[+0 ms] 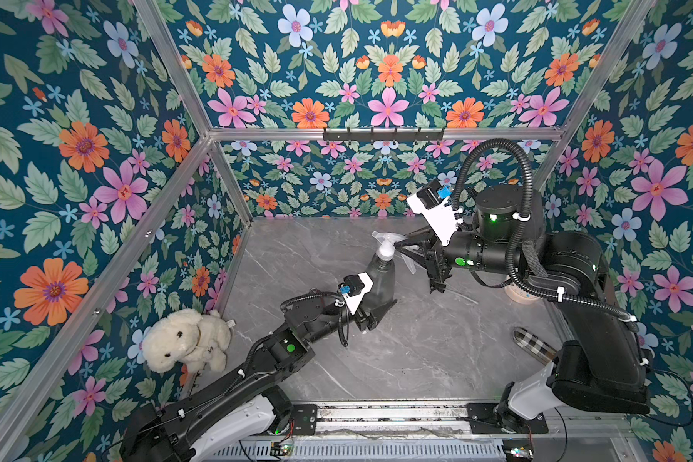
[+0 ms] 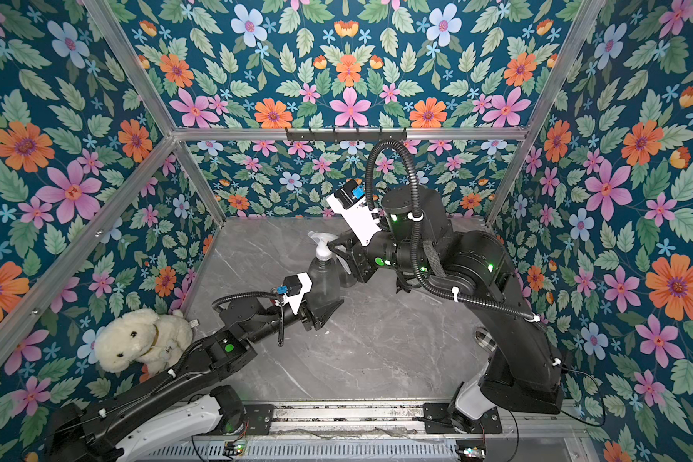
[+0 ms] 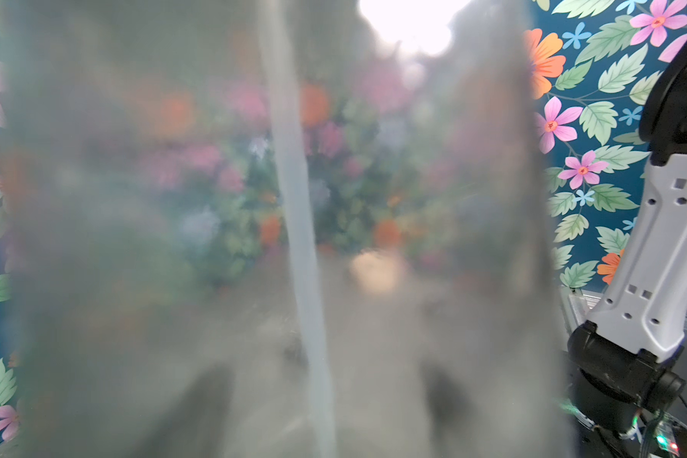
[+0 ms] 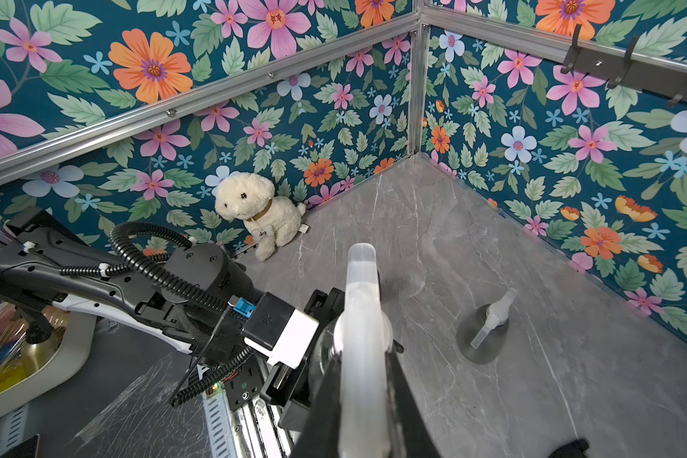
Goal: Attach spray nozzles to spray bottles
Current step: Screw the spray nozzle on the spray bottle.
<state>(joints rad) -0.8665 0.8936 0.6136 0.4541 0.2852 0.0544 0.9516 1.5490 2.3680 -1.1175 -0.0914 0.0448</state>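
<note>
A smoky-grey cone-shaped spray bottle (image 1: 379,280) (image 2: 323,280) is held up in the air above mid-table, and my left gripper (image 1: 373,306) is shut on its lower body. In the left wrist view the bottle (image 3: 135,238) fills the picture, with a thin dip tube (image 3: 298,238) showing through its wall. A whitish trigger spray nozzle (image 1: 385,245) (image 4: 359,297) sits on the bottle's neck. My right gripper (image 4: 363,396) (image 1: 405,242) is shut on the nozzle's head from the right side. A second grey bottle (image 4: 482,337) (image 2: 347,276) stands further back, with a whitish nozzle (image 4: 496,309) on it.
A white plush dog (image 1: 189,340) sits in the near-left corner. A beige round container (image 1: 521,296) and a checked object (image 1: 533,340) lie under the right arm. A tray (image 4: 72,353) of coloured items is beside the left arm's base. A hook rail (image 1: 383,134) is on the back wall.
</note>
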